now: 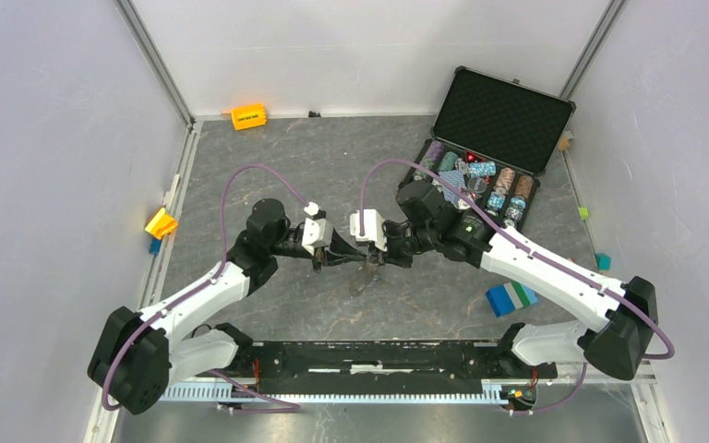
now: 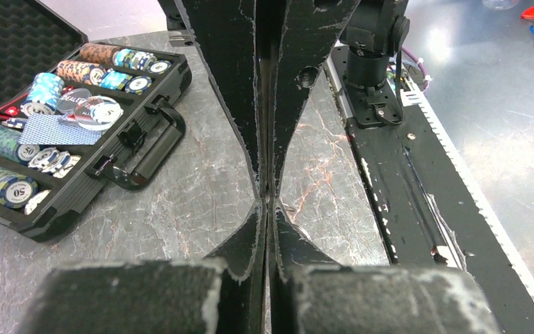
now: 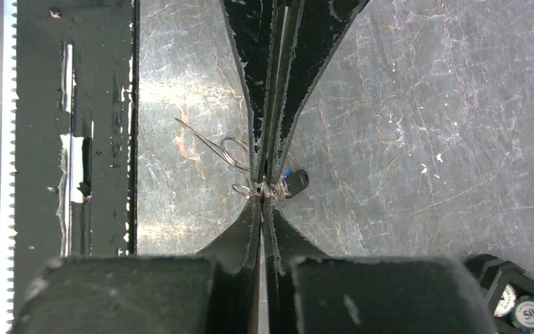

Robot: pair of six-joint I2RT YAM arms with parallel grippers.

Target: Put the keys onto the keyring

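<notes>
Scuffed black fingers over a polished stone-look top

The right gripper [image 3: 265, 193] had matt black fingers [image 3: 247, 42], chipped pale along their edges. Just left of it the keyring [image 3: 235, 149] was thin bright metal wire. Just right of it a key [image 3: 297, 182] had a glossy black plastic head. Beneath it the table [image 3: 424, 104] looked smooth, grey-veined and faintly shiny.

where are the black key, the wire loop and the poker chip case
black key [image 3: 297, 182], right wrist view, on its plastic head
wire loop [image 3: 235, 149], right wrist view, on the coiled part
poker chip case [image 2: 76, 202], left wrist view, on its front wall
</notes>
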